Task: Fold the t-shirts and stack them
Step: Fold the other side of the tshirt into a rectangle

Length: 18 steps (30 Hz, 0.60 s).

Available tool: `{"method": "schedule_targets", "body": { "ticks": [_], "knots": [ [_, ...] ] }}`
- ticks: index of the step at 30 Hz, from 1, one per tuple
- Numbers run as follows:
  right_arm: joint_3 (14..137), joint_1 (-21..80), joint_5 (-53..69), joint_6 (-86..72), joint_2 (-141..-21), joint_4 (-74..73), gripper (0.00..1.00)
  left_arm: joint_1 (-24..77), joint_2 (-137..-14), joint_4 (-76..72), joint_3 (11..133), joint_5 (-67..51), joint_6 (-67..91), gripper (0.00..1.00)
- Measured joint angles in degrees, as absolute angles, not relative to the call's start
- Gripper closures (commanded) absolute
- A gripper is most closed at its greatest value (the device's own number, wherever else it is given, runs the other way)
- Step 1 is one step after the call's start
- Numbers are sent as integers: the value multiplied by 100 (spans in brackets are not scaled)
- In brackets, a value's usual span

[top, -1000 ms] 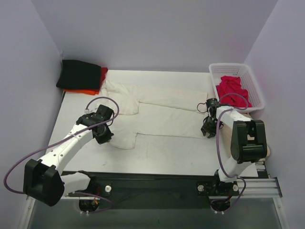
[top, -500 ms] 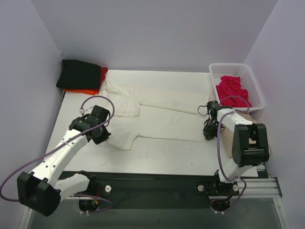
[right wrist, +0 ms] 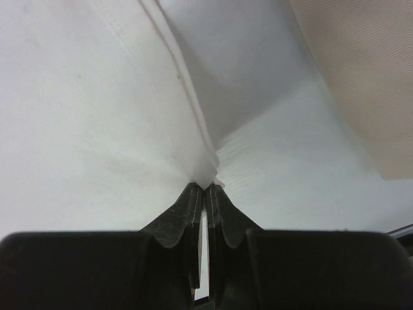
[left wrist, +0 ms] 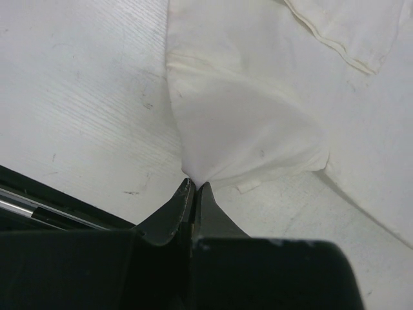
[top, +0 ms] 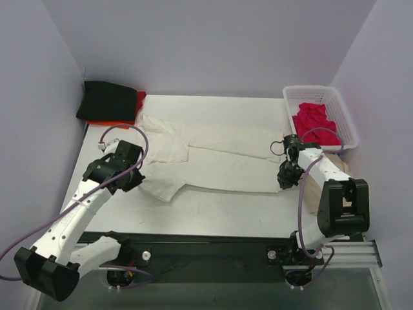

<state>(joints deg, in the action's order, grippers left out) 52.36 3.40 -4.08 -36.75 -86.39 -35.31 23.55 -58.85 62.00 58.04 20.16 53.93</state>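
A: What has changed?
B: The right gripper (right wrist: 205,187), parted a second ago, now pinches the right edge of the cream-white t-shirt (top: 219,161); the left gripper (left wrist: 194,187), clamped on its near-left corner, has drawn back leftward.
A: Where does the t-shirt lie?
B: Spread across the table (top: 213,216).

No legible text — anywhere.

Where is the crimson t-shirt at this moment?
In the top view, the crimson t-shirt lies crumpled inside the white lattice basket, at the far right corner of the table.
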Motion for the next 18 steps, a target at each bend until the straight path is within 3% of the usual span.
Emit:
{"method": "schedule_targets", "body": {
  "ticks": [18],
  "knots": [
    [6775, 25, -403, -3747, -9500, -3691, 100, 1767, -7629, 5756, 7096, 2340, 4670, 100]
  ]
}}
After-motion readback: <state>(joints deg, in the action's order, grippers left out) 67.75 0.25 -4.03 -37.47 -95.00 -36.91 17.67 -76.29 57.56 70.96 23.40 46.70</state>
